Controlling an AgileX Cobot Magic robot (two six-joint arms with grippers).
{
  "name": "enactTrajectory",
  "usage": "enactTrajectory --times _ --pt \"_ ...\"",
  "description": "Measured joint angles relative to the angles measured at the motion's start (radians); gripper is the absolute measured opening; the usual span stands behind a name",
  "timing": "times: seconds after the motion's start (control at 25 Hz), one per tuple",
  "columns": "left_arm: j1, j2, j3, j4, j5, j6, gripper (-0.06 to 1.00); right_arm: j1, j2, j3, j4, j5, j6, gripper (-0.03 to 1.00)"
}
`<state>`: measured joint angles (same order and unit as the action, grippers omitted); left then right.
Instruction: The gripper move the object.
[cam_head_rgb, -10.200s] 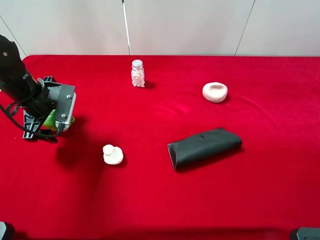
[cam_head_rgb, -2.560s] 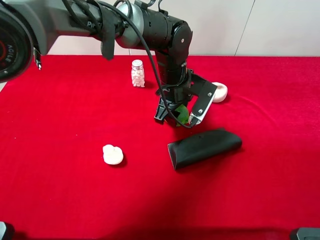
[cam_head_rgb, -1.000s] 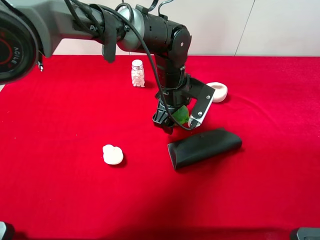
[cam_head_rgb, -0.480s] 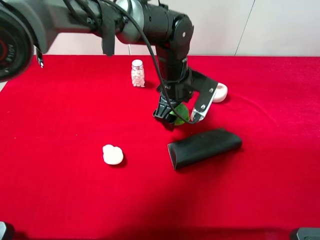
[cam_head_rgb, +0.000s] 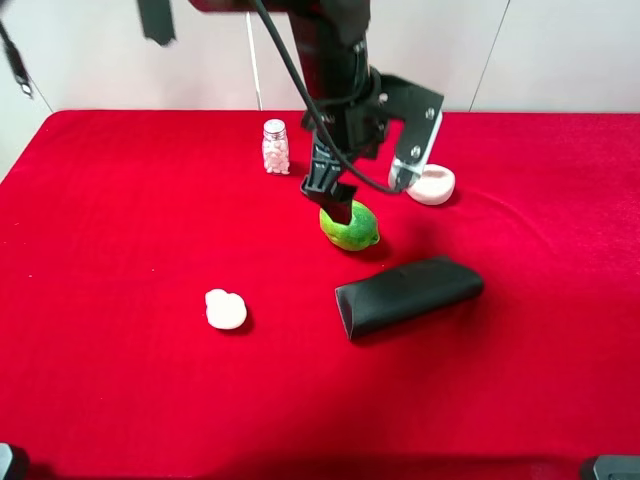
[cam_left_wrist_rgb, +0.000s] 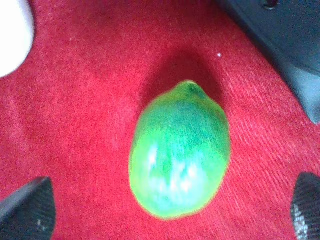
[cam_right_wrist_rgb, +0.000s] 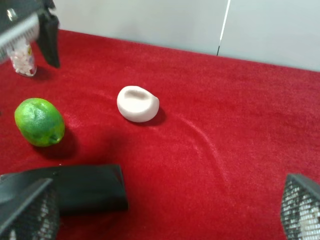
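The green lime-like fruit (cam_head_rgb: 349, 227) lies on the red table (cam_head_rgb: 150, 400), just behind the dark rolled pouch. My left gripper (cam_head_rgb: 370, 185) hangs open right above it, dark finger on one side and silver-grey plate on the other, not touching it. In the left wrist view the fruit (cam_left_wrist_rgb: 180, 160) lies free on the cloth between the two spread fingertips (cam_left_wrist_rgb: 27, 207), nub pointing away. The right wrist view shows the fruit (cam_right_wrist_rgb: 39, 122) from afar. My right gripper (cam_right_wrist_rgb: 165, 210) is open and empty, far from it.
A dark rolled pouch (cam_head_rgb: 408, 294) lies in front of the fruit. A white bowl-shaped piece (cam_head_rgb: 430, 184) is at the back right. A small bottle of white pills (cam_head_rgb: 275, 147) stands at the back. A small white knob-shaped piece (cam_head_rgb: 226, 309) lies front left.
The left gripper carried the fruit from the far left to mid-table, then opened and rose. The fruit now lies free on the cloth.
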<state>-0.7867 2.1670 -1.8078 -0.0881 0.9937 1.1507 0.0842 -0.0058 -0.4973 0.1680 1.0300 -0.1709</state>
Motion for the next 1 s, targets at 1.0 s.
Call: enactTrajectory --times 1.0 --pt "0.053 -0.424 0.150 0.099 0.210 -0.289 0.91 0.000 0.000 0.000 0.010 0.000 0.000 0.69"
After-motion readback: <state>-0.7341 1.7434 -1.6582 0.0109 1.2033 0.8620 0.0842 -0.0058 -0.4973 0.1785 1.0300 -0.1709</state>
